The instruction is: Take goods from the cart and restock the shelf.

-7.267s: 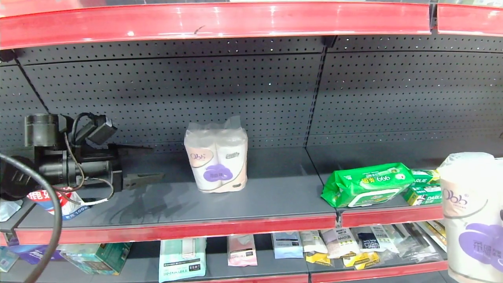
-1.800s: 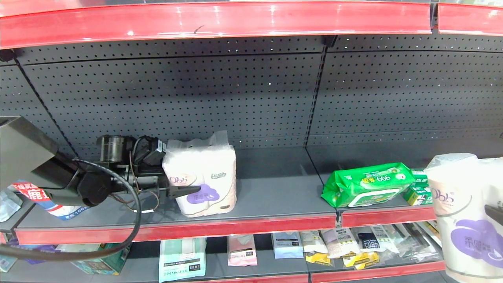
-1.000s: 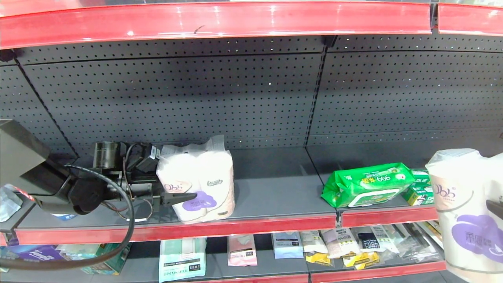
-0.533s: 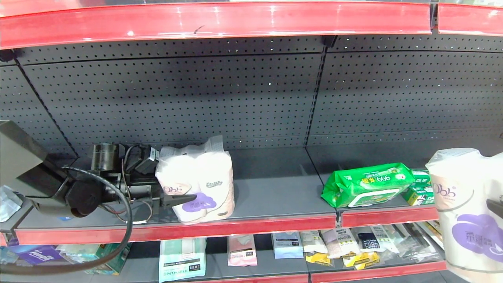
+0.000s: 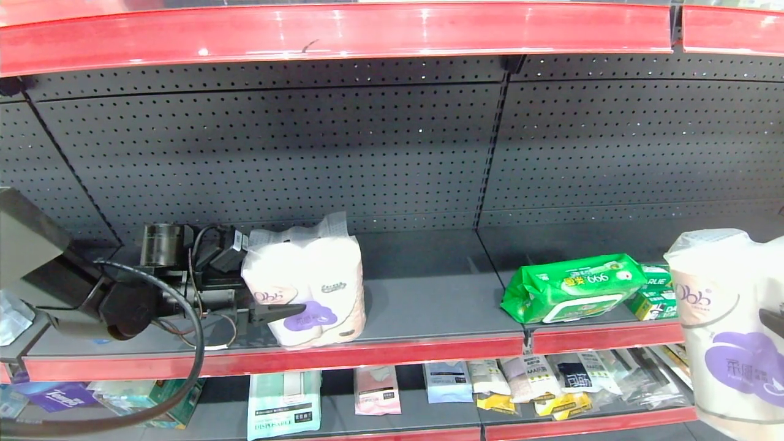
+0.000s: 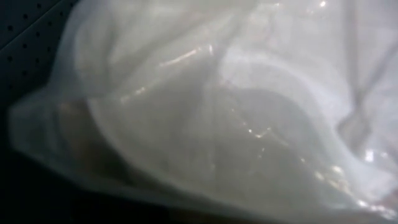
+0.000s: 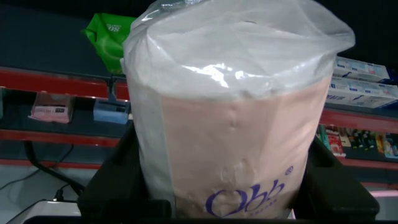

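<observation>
A four-roll toilet paper pack [image 5: 312,278] in clear wrap stands upright on the grey middle shelf [image 5: 429,306], close to its red front rail. My left gripper [image 5: 286,299] comes in from the left and is shut on it. One dark finger [image 5: 278,311] lies across the pack's front; the other is hidden behind it. The left wrist view has the pack's wrap [image 6: 236,112] right against the lens. A second toilet paper pack [image 5: 729,331] hangs at the lower right, in front of the shelves. My right gripper [image 7: 227,193] is shut on this pack [image 7: 236,124], one black finger on each side.
A green wet-wipes pack [image 5: 572,286] and green boxes [image 5: 658,294] lie on the middle shelf to the right. The stretch between them and the left pack is bare. Small packets [image 5: 527,380] fill the lower shelf. The red upper shelf edge [image 5: 343,30] overhangs.
My left gripper closed on the shelf pack and drew it left and toward the front rail; it has hardly moved in the last half second. The right pack shifted sideways slightly.
</observation>
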Robot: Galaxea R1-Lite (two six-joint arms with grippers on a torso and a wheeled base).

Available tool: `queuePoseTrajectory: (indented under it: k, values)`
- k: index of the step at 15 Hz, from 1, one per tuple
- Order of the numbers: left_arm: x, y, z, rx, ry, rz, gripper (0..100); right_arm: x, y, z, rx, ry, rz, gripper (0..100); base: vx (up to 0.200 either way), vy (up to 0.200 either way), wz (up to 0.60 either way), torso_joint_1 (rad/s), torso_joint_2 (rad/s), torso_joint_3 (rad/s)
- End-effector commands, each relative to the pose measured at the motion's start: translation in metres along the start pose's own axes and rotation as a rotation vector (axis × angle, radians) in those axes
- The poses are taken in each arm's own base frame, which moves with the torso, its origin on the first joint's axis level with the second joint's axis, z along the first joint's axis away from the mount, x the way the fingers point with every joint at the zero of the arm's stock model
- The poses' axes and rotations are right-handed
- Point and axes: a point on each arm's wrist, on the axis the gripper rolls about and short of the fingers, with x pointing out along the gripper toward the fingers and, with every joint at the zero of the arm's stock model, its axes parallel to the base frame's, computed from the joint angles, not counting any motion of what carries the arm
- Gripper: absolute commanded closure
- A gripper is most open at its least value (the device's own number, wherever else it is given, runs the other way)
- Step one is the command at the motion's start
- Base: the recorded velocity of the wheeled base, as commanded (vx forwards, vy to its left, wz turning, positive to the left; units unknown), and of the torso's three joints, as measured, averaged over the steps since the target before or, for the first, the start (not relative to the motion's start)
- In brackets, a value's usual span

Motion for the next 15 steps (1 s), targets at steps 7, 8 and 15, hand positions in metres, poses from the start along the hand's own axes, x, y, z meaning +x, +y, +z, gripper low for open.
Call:
queuePoseTrajectory:
  k: [7,8,15]
  values:
    - [0.0031,0.0055,-0.0031,-0.013,0.005,0.007,100,0.0007,0.0005,-0.0012,-0.001,0.006,0.001,100,0.0,0.0,0.0,0.0,0.0,0.0]
    - [0.0031,0.0055,-0.0031,-0.013,0.005,0.007,100,0.0005,0.0006,-0.0016,-0.001,0.006,0.001,100,0.0,0.0,0.0,0.0,0.0,0.0]
    - [0.0008,0.0033,0.0013,-0.033,0.003,0.011,0,0.0013,0.0004,-0.0008,-0.003,0.008,0.002,100,0.0,0.0,0.0,0.0,0.0,0.0]
